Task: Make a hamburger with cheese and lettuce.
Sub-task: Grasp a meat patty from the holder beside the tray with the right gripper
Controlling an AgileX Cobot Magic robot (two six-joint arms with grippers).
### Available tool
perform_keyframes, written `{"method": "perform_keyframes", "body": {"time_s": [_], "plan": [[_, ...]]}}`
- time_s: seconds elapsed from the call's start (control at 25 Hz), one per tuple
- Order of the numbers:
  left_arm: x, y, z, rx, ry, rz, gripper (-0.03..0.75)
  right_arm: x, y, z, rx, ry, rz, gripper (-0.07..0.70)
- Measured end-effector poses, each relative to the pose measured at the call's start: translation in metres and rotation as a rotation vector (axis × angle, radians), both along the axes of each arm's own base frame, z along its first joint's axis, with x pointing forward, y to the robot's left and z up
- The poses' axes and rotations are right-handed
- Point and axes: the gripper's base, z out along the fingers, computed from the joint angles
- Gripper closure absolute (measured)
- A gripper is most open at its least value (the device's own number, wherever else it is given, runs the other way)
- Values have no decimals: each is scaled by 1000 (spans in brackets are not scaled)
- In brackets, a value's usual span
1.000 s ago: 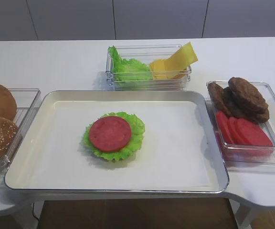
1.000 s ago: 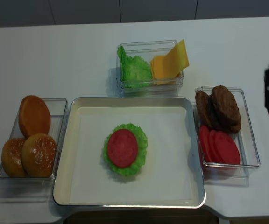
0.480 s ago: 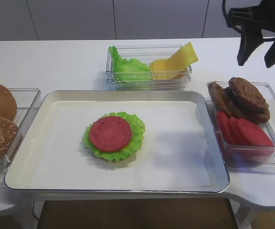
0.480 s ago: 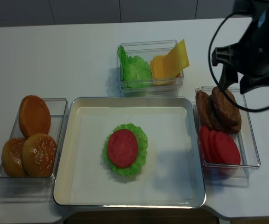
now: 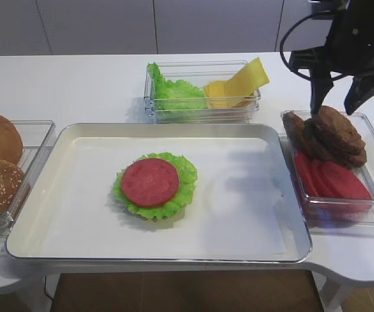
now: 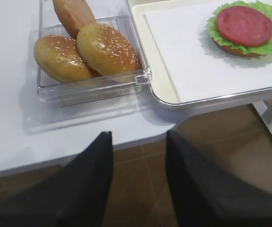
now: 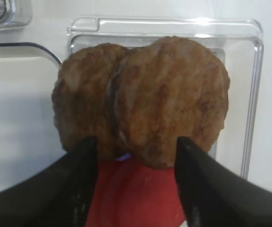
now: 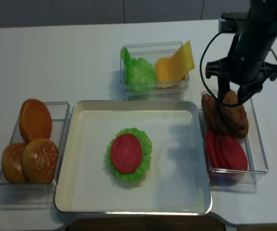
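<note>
Hamburger sits mid tray: lettuce, red slice on top. Cheese waits in tub at bench back edge. Your right claw just came in, spread wide, straddling top patty by right edge. Patty likely next. Left claw parked, looks open. No writing seen.
</note>
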Motion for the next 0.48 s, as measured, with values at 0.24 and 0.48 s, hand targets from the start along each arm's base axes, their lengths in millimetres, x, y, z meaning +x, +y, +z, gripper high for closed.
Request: {"method": "perform_keyframes", "body": {"time_s": [0.24,0.48], "plan": [[0,0,0,0,0,0,433,16,4,-6,0,-2,2,223],[0,0,0,0,0,0,433,22,4,-17,-19,16,4,223]]}}
